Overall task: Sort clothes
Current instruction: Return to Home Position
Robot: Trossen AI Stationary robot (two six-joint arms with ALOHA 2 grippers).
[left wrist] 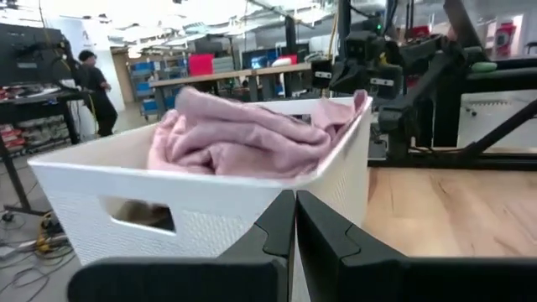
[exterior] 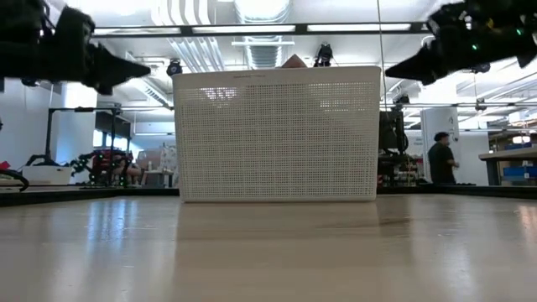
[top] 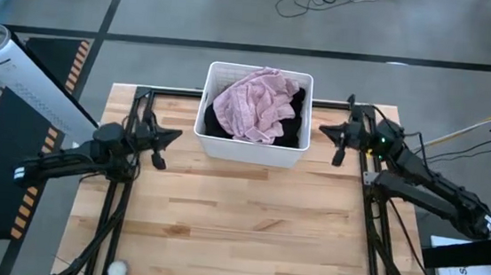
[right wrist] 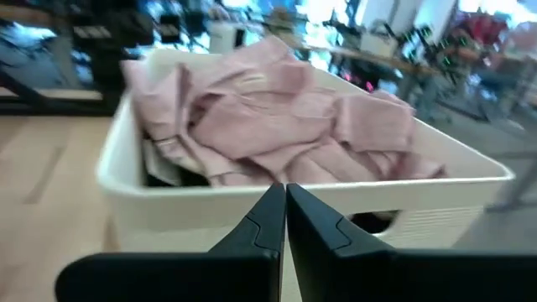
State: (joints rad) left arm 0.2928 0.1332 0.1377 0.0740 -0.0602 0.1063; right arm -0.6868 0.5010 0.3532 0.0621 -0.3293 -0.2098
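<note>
A white plastic basket (top: 249, 147) stands at the table's far middle. A pale pink garment (top: 250, 104) lies on top of the pile inside it, over black fabric (top: 295, 124); the pink one also shows in the left wrist view (left wrist: 239, 134) and the right wrist view (right wrist: 277, 117). The other clothes are partly hidden. My left gripper (top: 172, 136) hovers shut and empty left of the basket, above the table. My right gripper (top: 326, 129) hovers shut and empty right of the basket. Both point at the basket.
Bare wooden tabletop (top: 238, 226) spreads between the basket and the near edge. A small white ball (top: 116, 270) lies at the near left corner. A person (exterior: 439, 159) stands in the room beyond the table.
</note>
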